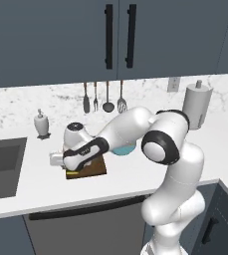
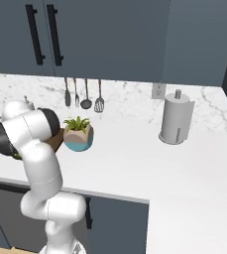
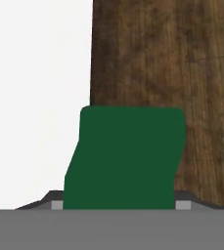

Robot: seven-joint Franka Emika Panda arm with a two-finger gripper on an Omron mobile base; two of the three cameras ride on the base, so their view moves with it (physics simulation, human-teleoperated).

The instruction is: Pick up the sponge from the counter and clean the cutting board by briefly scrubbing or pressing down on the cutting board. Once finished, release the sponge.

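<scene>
In the hand view the dark green sponge (image 3: 125,156) sits between my fingertips, and my gripper (image 3: 119,202) is shut on it. The sponge lies over the left edge of the dark brown cutting board (image 3: 167,63), partly above the white counter (image 3: 35,97). From the left base view, my hand (image 1: 74,160) hangs low over the left end of the cutting board (image 1: 94,169), which the arm partly hides. Whether the sponge touches the board I cannot tell.
A dark sink (image 1: 1,167) is recessed at the left, with a soap dispenser (image 1: 42,124) behind it. Utensils (image 1: 103,97) hang on the backsplash. A potted plant (image 2: 78,134) stands just right of the board, and a paper towel roll (image 2: 177,119) farther right.
</scene>
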